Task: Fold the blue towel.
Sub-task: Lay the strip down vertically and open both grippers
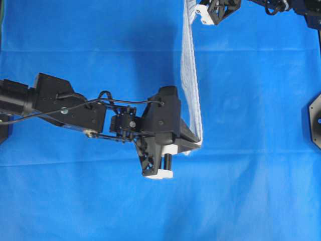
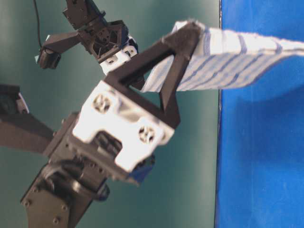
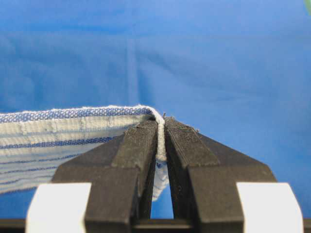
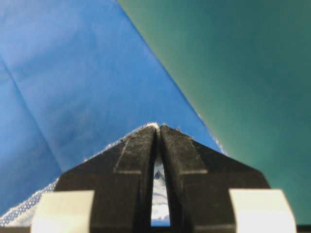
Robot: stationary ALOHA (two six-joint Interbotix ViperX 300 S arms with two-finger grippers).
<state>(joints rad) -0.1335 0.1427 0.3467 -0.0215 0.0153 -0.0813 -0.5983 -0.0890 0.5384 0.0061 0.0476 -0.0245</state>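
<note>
The blue towel (image 1: 190, 75), white with thin blue stripes, hangs off the table as a narrow taut band between my two grippers. My left gripper (image 1: 199, 143) is shut on its near corner; the left wrist view shows the hem (image 3: 73, 115) running left from the pinched edge at the left gripper (image 3: 161, 127). My right gripper (image 1: 196, 11) is shut on the far corner at the top edge. In the right wrist view, cloth (image 4: 159, 194) shows between the black fingers of the right gripper (image 4: 159, 128). From table level the towel (image 2: 237, 59) stretches right from the left gripper (image 2: 190, 32).
A plain blue table cloth (image 1: 75, 201) covers the whole table. The left arm (image 1: 75, 105) lies across the left half. A black arm base (image 1: 315, 120) sits at the right edge. A green surface (image 4: 243, 58) lies beyond the cloth's edge.
</note>
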